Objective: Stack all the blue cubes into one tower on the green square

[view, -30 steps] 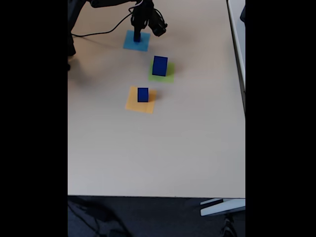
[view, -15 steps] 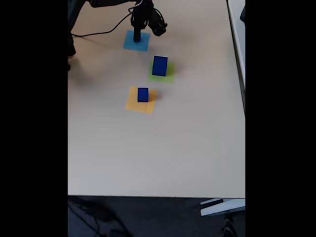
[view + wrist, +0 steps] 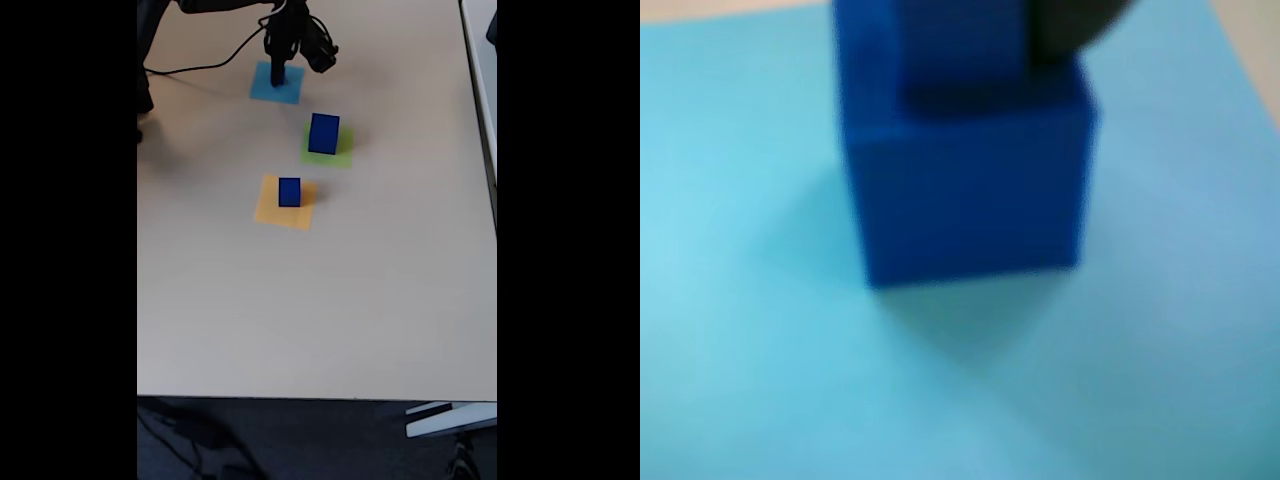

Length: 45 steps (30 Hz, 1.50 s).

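Note:
In the fixed view my gripper [image 3: 278, 76] reaches down onto the light-blue square at the table's far end. The wrist view is blurred and shows a small blue cube [image 3: 970, 190] resting on that light-blue paper. A darker blue shape and a black fingertip [image 3: 1070, 25] overlap the cube's top edge. I cannot tell whether the jaws press on it. The largest blue cube [image 3: 323, 133] stands on the green square [image 3: 343, 153]. A mid-sized blue cube [image 3: 289, 191] sits on the orange-yellow square [image 3: 268, 208].
A black cable [image 3: 205, 65] runs across the far left of the beige table [image 3: 320, 300]. The table's right edge [image 3: 482, 120] borders a white surface. The front edge drops to a dark floor.
The gripper has stayed over the light-blue square, its jaws opening a little. The cubes on the green and orange-yellow squares have not moved.

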{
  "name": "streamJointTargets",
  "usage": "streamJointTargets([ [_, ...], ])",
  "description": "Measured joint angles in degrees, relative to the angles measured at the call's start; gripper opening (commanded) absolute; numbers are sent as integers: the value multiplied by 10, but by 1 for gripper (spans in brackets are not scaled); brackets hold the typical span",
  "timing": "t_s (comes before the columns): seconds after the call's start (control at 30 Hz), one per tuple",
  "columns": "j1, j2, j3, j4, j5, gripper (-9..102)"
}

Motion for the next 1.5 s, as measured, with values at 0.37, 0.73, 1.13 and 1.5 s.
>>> streamJointTargets([
  [0.37,2,81,34,27,-13,22],
  [0.73,17,190,36,59,-63,25],
  [1.13,154,243,71,-33,-304,41],
  [1.5,274,183,75,-93,-462,40],
])
